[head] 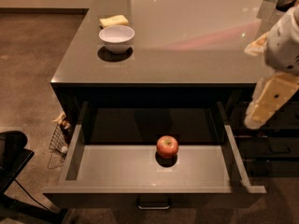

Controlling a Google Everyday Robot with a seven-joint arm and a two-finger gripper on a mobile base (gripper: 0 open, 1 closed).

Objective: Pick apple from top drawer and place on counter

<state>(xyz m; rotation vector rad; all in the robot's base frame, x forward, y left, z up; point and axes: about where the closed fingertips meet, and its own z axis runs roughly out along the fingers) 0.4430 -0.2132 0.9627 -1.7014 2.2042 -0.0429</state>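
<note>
Red with yellowish patches, the apple (167,146) sits on the flat grey floor of the top drawer (117,168), a little right of centre in the lower middle of the frame. It is apart from every drawer wall and has bare floor all around it. The drawer is pulled well out from under the table (196,59), whose glossy top fills the upper half of the frame.

At the right edge of the frame hangs the tool (261,108), a pale slab angled down and to the left. It is above and outside the drawer's right wall and well apart from the apple. It is fully open. It holds nothing that can be seen, and the apple is untouched.

The step in hand looks like the reach into the drawer. To do it well, the tool should probably:
- cross leftward over the right wall with room to spare
- come down on the apple from straight above, not sweep in from the side, since a round fruit on a smooth floor is likely to roll at a nudge
- close across the widest part of the apple
- lift straight up, clearing the table's front edge

For the placing, the broad bare stretch of table at upper right seems safest, away from the white bowl (116,38) and the yellow sponge (113,20) at upper left.
</note>
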